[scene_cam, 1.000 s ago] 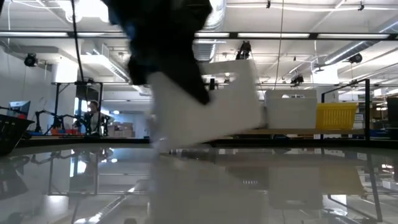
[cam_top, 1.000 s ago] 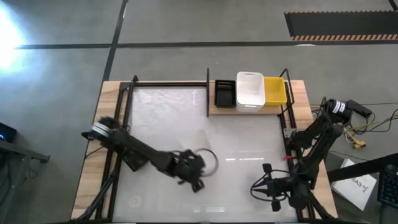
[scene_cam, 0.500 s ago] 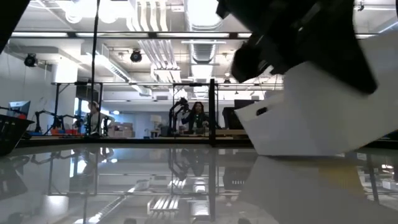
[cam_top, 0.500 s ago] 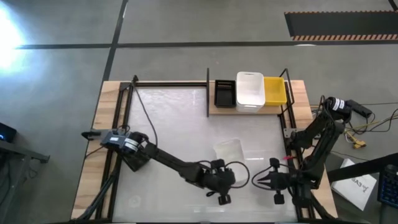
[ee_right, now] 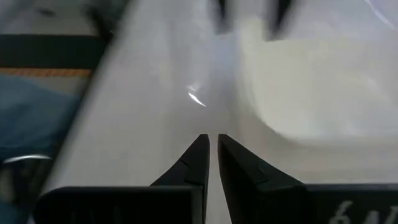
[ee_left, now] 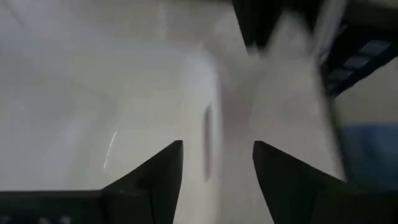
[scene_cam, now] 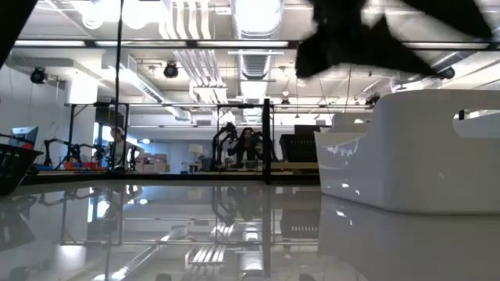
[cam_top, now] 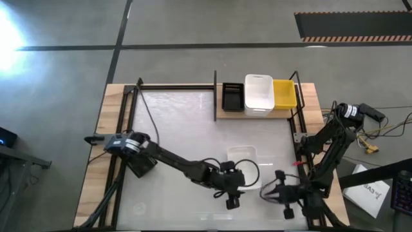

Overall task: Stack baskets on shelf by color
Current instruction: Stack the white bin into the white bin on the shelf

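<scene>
White basket (cam_top: 241,156) on bench (cam_top: 174,122), well apart from shelf (cam_top: 257,111). Left end effector (cam_top: 230,191) beside near rim, fingers spread, holding nothing. Right end effector (cam_top: 273,192) nearly closed, empty. Risk: pushing basket instead of gripping; arms close, collision possible.

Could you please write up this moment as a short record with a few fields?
shelf: pale wood board at the table's far edge
on shelf: black basket, white basket, yellow basket, side by side
loose basket: white basket on the table, near the front, right of centre
left gripper: fingers open, just in front of the loose basket
right gripper: fingers nearly together, at the front right, holding nothing
task state: loose white basket not yet on the shelf
</scene>
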You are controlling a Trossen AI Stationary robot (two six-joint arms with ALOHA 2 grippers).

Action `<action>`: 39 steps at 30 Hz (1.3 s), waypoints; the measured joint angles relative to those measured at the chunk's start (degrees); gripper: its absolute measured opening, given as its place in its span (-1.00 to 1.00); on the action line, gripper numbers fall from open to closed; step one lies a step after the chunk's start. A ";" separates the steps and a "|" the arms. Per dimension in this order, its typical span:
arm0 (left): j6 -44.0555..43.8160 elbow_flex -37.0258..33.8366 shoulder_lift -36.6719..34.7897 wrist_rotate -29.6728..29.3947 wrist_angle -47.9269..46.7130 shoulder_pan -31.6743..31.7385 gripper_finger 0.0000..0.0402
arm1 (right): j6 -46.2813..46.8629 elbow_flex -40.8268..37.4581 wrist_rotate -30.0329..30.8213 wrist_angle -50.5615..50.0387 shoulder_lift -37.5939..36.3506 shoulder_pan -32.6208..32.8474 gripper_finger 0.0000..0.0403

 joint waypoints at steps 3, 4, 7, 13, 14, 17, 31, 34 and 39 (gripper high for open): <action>0.14 -0.44 -3.86 -1.52 -0.69 -0.73 -0.09 | -12.66 1.40 -2.49 10.47 -0.08 -1.51 -0.87; 0.31 -0.96 -4.71 -2.64 -0.95 -1.11 -0.09 | -16.26 2.33 -3.10 12.92 -0.08 -2.39 -0.87; 1.15 -3.52 -7.72 -8.83 -3.35 -3.16 -0.09 | -22.28 6.63 -4.57 14.12 0.86 -5.67 -0.87; -2.89 -10.51 -12.51 -26.32 -4.65 -8.20 -0.09 | -26.04 17.83 -11.17 -1.25 5.91 -13.33 -0.73; -4.93 -12.33 -13.01 -28.63 -5.28 -8.99 -0.09 | -26.04 19.58 -12.54 -5.04 7.26 -14.65 -0.67; -11.72 -17.23 -13.87 -32.84 -5.25 -11.06 -0.09 | -26.34 25.07 -18.46 -12.60 11.77 -18.76 -0.48; -27.04 -34.75 -14.22 -39.03 16.48 -14.56 -0.09 | -27.14 43.61 -23.59 -42.74 27.44 -26.45 -0.17; -27.03 -36.93 -14.22 -39.05 20.94 -14.57 -0.09 | -26.89 41.88 -28.09 -42.18 27.76 -27.49 -0.22; -26.77 -37.59 -14.20 -39.07 21.90 -14.53 -0.09 | -26.05 39.07 -29.47 -41.03 27.64 -28.56 -0.47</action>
